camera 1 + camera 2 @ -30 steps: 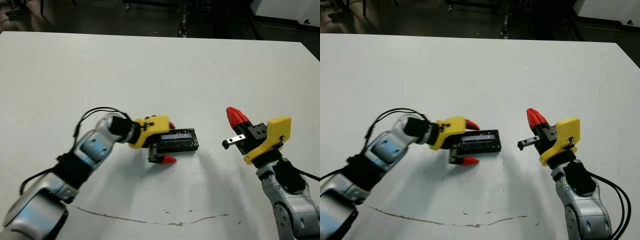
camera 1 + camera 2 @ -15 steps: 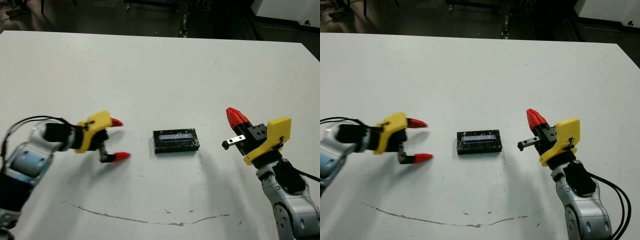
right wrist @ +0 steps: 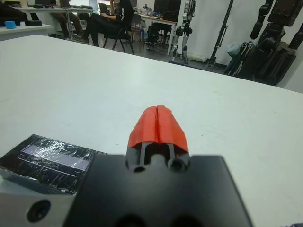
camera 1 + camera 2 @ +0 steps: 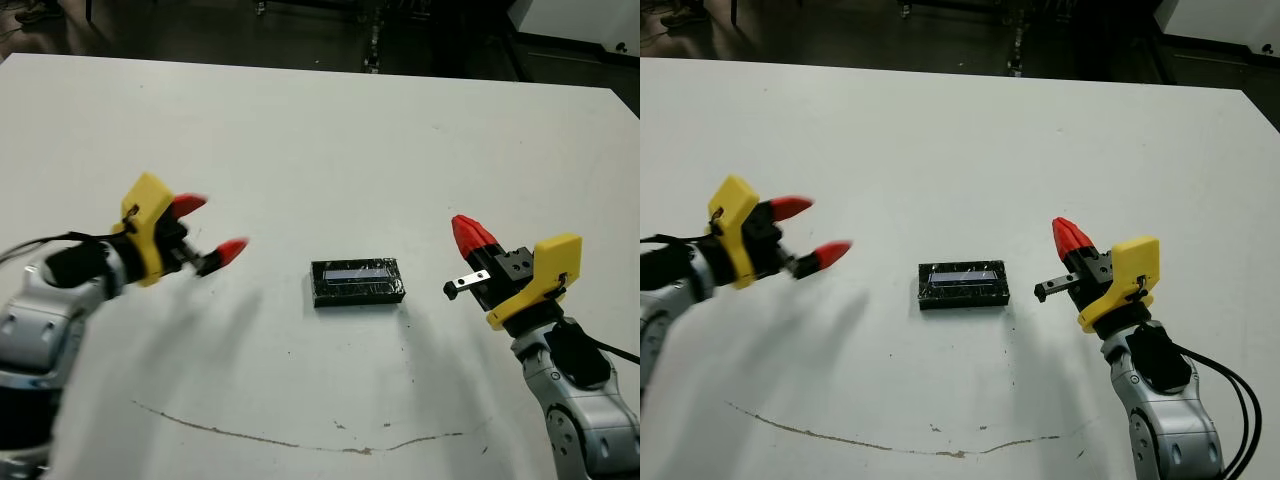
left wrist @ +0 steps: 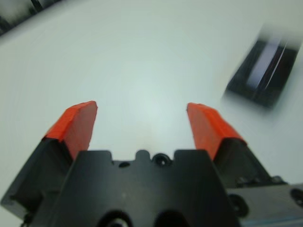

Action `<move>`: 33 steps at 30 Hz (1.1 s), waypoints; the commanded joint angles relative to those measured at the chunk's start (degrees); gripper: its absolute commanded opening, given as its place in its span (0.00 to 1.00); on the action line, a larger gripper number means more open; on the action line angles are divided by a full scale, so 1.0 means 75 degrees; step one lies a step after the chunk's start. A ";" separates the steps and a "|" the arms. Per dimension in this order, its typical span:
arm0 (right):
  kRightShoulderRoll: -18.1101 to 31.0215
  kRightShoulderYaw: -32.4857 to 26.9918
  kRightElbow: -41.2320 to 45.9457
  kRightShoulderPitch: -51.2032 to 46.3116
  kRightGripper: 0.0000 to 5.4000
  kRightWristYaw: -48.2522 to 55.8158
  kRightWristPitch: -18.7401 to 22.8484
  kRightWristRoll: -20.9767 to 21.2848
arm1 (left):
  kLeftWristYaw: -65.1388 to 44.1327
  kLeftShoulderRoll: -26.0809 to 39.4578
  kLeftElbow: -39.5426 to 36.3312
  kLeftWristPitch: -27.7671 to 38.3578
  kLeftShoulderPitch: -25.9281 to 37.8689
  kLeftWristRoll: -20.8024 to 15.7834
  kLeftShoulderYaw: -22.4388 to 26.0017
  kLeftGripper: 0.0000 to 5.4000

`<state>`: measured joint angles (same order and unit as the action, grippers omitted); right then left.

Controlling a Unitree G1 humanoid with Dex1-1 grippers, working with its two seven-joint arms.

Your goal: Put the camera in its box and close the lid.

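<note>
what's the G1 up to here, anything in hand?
Nothing in hand. The box sits alone mid-table with the lid on it, so the camera isn't visible. The left gripper is open and raised off to the box's left, clear of it. The right gripper is shut and empty, hovering to the box's right without touching. From how things lie, the task looks to be still under way.

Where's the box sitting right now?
In the head views the box, with the lid on top, lies near the table's middle, between the open left gripper and the shut right gripper, touching neither.
</note>
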<state>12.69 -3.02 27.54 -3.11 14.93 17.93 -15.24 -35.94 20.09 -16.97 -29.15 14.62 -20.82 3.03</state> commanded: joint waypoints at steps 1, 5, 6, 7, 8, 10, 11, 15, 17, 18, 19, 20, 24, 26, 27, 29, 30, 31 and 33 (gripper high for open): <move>-0.0020 -0.0027 -0.0104 -0.0074 0.00 -0.0025 -0.0097 0.0044 | 0.0282 -0.0571 -0.0286 0.0258 -0.0011 -0.0256 -0.0263 0.72; -0.0096 0.0010 -0.0156 -0.0089 0.00 -0.0098 -0.0133 0.0102 | 0.0629 -0.1246 -0.0359 0.0137 0.0194 -0.0337 -0.0906 0.62; -0.0126 0.0015 -0.0163 -0.0093 0.00 -0.0130 -0.0139 0.0123 | 0.0719 -0.1385 -0.0314 0.0070 0.0258 -0.0314 -0.1083 0.59; -0.0156 0.0011 -0.0158 -0.0100 0.00 -0.0166 -0.0124 0.0139 | 0.0786 -0.1507 -0.0248 0.0028 0.0312 -0.0267 -0.1261 0.56; -0.0169 0.0005 -0.0152 -0.0109 0.00 -0.0193 -0.0121 0.0166 | 0.0854 -0.1599 -0.0164 0.0030 0.0355 -0.0175 -0.1447 0.54; -0.0154 -0.0020 -0.0171 -0.0122 0.00 -0.0201 -0.0153 0.0190 | 0.1011 -0.1708 0.0013 0.0025 0.0416 0.0046 -0.1771 0.49; -0.0137 -0.0034 -0.0194 -0.0129 0.00 -0.0199 -0.0197 0.0221 | 0.1114 -0.1768 0.0115 -0.0033 0.0442 0.0146 -0.1916 0.46; -0.0107 -0.0142 -0.0298 -0.0167 0.00 -0.0194 -0.0288 0.0270 | 0.1267 -0.2077 0.0838 0.0093 0.0471 0.0466 -0.2435 0.35; -0.0121 -0.0209 -0.0272 -0.0200 0.00 -0.0255 -0.0219 0.0282 | 0.1303 -0.2219 0.1259 0.0244 0.0464 0.0650 -0.2666 0.29; -0.0141 -0.0256 -0.0275 -0.0214 0.00 -0.0268 -0.0202 0.0242 | 0.1326 -0.2273 0.1492 0.0363 0.0459 0.0794 -0.2798 0.27; -0.0160 -0.0300 -0.0283 -0.0224 0.00 -0.0275 -0.0199 0.0196 | 0.1364 -0.2324 0.1719 0.0423 0.0456 0.0920 -0.2909 0.25; -0.0166 -0.0336 -0.0288 -0.0234 0.00 -0.0277 -0.0198 0.0161 | 0.1403 -0.2362 0.1929 0.0425 0.0451 0.1033 -0.3001 0.21; -0.0166 -0.0440 -0.0158 -0.0263 0.00 -0.0387 0.0022 0.0097 | 0.1198 -0.2198 0.2575 0.0541 0.0429 0.1501 -0.3407 0.12; -0.0166 -0.0452 -0.0075 -0.0264 0.00 -0.0439 0.0152 0.0056 | 0.1043 -0.2112 0.2736 0.0556 0.0406 0.1639 -0.3541 0.06; -0.0168 -0.0440 -0.0059 -0.0260 0.00 -0.0453 0.0166 0.0056 | 0.1000 -0.2076 0.2762 0.0484 0.0392 0.1723 -0.3629 0.04; -0.0180 -0.0413 -0.0070 -0.0249 0.00 -0.0446 0.0135 0.0038 | 0.0940 -0.2033 0.2801 0.0390 0.0360 0.1864 -0.3764 0.00; -0.0188 -0.0401 -0.0077 -0.0244 0.00 -0.0441 0.0121 0.0022 | 0.0931 -0.2026 0.2817 0.0339 0.0340 0.1904 -0.3811 0.00; -0.0190 -0.0392 -0.0089 -0.0239 0.00 -0.0431 0.0107 0.0000 | 0.0925 -0.2031 0.2827 0.0269 0.0324 0.1920 -0.3835 0.00; -0.0198 -0.0371 -0.0073 -0.0237 0.00 -0.0440 0.0122 -0.0020 | 0.0875 -0.2013 0.2844 0.0157 0.0321 0.1933 -0.3883 0.00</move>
<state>11.26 -5.61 26.75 -4.76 11.87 18.05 -15.13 -28.28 3.82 0.81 -23.29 20.29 -7.61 -23.66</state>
